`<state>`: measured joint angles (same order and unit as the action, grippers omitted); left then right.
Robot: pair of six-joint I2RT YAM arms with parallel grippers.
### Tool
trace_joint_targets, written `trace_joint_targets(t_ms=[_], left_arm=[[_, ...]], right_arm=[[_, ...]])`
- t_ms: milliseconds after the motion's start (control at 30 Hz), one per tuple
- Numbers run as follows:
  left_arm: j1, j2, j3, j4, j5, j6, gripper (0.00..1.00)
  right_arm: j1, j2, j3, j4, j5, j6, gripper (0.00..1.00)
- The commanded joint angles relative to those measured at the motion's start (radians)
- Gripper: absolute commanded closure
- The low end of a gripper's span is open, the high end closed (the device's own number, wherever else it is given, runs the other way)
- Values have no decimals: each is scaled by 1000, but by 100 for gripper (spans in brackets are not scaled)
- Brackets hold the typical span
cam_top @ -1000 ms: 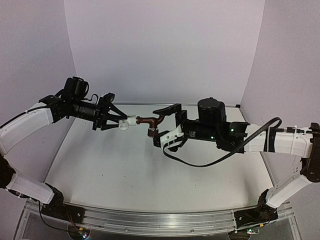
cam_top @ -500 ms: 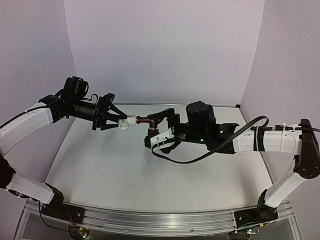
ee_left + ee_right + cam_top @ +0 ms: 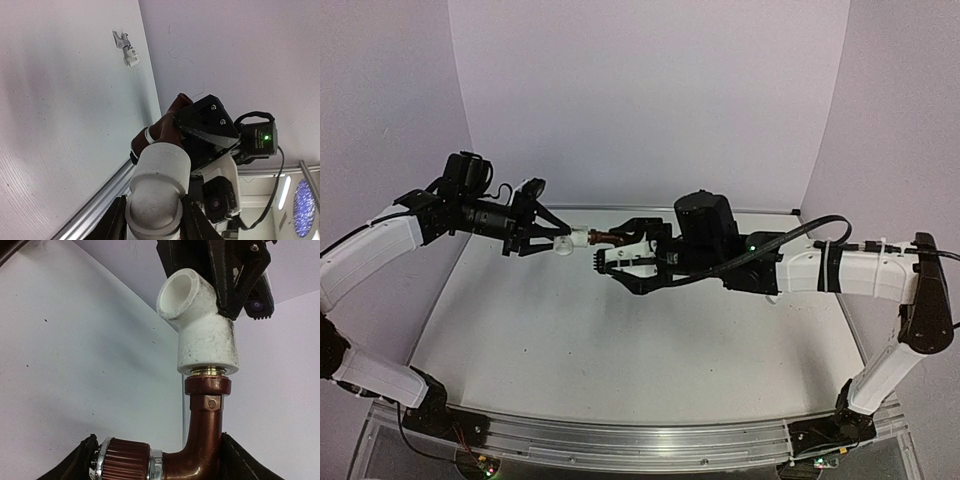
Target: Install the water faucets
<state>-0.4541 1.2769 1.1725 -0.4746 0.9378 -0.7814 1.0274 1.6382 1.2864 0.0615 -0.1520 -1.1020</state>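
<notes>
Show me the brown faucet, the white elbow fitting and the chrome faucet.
brown faucet [image 3: 206,430], right wrist view, on its curved body.
white elbow fitting [image 3: 207,347], right wrist view, on its lower sleeve.
chrome faucet [image 3: 120,39], left wrist view, on its metal body.

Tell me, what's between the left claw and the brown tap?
A white elbow pipe fitting. The left claw pinches it, and its lower end joins the brown tap at a brass ring. The right wrist view shows it best.

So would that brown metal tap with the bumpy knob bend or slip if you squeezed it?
Probably no bending: the reddish-brown metal tap looks thick and solid, so likely heavyish too. Its smooth, curved surface could slip, though the ridged round knob should give grip.
</notes>
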Motion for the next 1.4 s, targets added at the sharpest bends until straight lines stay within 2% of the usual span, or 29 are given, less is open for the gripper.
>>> trace_joint_targets(t_ms=[0,100,167,267,300,333,367,433,467,500,567,600,667,700,800,867,900,1000,1133,1300,1367], left_arm=[[-12,-64,44,47,-48,339,100],[-18,-97,25,46,-18,669,100],[-19,-129,-20,47,13,870,100],[-21,-136,-44,48,25,1066,100],[-21,-131,-44,49,26,1100,100],[-21,-121,-42,48,34,1121,100],[-21,-111,-38,48,48,1132,100],[-20,-92,-34,48,72,1129,100],[-20,-84,-35,48,83,1121,100],[-20,-80,-40,47,88,1111,100],[-20,-81,-55,48,56,1077,100],[-20,-82,-59,47,25,1045,100],[-19,-88,-72,48,-18,971,100],[-18,-93,-80,48,-32,937,100],[-18,-116,-100,48,-102,836,100],[-18,-126,-109,48,-156,763,100],[-19,-134,-113,48,-179,730,100],[-17,-137,-112,47,-248,606,100],[-17,-134,-94,44,-247,484,100],[-16,-144,-65,43,-196,417,100],[-15,-145,-52,43,-190,408,100]], right_arm=[[4,-24,110,-124,-230,282,91],[-14,-16,168,-233,-432,448,100],[-36,-7,201,-275,-628,599,100],[-88,26,252,-281,-957,835,100],[-114,44,273,-277,-1121,958,100],[-127,65,290,-246,-1213,1044,100],[-134,87,302,-207,-1292,1159,98],[-138,137,342,-173,-1408,1370,82],[-142,148,348,-173,-1418,1436,72],[-150,144,339,-175,-1402,1468,63],[-182,110,292,-176,-1330,1473,33],[-206,80,252,-176,-1256,1447,22],[-259,10,167,-183,-1107,1366,6],[-292,-13,137,-186,-1010,1347,2],[-366,-64,98,-253,-667,1285,2],[-371,-95,87,-293,-428,1167,2],[-370,-119,71,-290,-378,1113,2],[-301,-185,-2,-202,-311,896,2],[-162,-221,-94,-61,-252,672,2],[-59,-101,-22,-3,-82,637,2],[-56,-54,17,-2,-114,660,2]])
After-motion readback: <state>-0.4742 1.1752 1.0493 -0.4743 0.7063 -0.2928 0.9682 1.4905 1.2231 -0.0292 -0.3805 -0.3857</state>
